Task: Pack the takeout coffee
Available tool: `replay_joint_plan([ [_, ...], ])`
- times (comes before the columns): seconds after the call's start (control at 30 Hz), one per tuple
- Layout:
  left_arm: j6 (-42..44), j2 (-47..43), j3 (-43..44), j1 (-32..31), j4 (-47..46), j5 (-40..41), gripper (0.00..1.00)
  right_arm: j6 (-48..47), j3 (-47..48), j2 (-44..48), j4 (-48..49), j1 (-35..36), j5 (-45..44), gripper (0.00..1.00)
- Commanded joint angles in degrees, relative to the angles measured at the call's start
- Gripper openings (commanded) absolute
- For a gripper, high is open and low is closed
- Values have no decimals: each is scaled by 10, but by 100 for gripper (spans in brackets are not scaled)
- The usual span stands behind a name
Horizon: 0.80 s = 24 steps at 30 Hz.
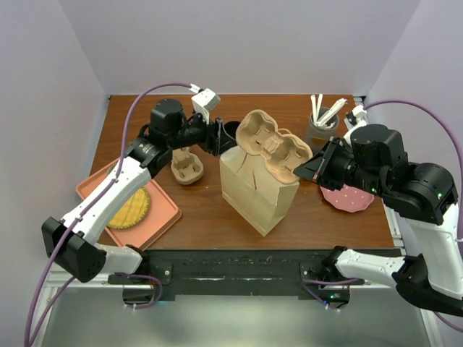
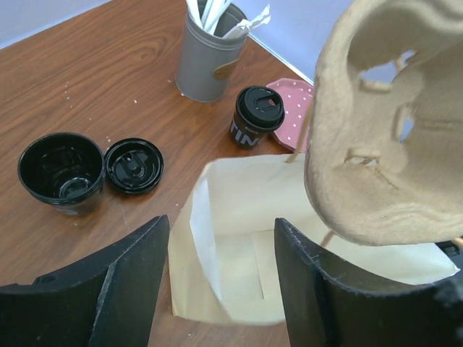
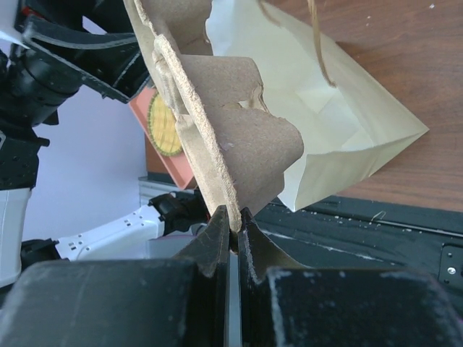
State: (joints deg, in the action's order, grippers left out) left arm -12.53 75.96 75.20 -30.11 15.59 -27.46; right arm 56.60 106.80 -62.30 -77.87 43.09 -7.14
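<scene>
Lilac walls are enclosing a wood-grain table bearing an open paper bag. The right gripper is clenching a pulp carrier over it; the left gripper is hovering released. The takeout coffee, lettered perhaps "TIN", is standing far right.
</scene>
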Motion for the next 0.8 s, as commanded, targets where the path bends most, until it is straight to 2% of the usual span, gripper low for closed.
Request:
replay_joint_plan([
  [0.0,46,31,29,-13,4,5,65,6,20,0,-49,2,-34,0],
  [0.2,51,52,28,-20,-14,-3,61,0,30,5,-50,2,-74,0],
  [0.27,49,52,28,-21,-16,-2,48,0,28,5,-50,2,-80,0],
  [0.3,48,52,28,-21,-16,-3,35,-2,27,3,-50,2,-81,0],
  [0.37,40,50,28,-21,-17,0,22,-7,22,3,-53,1,-78,0],
  [0.4,35,45,28,-21,-19,3,8,-12,18,3,-53,2,-75,0],
  [0.43,13,44,25,-20,-21,9,0,-13,13,5,-53,2,-65,0],
  [0.57,-78,35,-5,-24,-63,21,0,-25,-13,2,-52,2,-34,0],
  [0.77,-173,14,-21,-38,-55,104,0,-38,0,-15,-51,2,-15,0],
])
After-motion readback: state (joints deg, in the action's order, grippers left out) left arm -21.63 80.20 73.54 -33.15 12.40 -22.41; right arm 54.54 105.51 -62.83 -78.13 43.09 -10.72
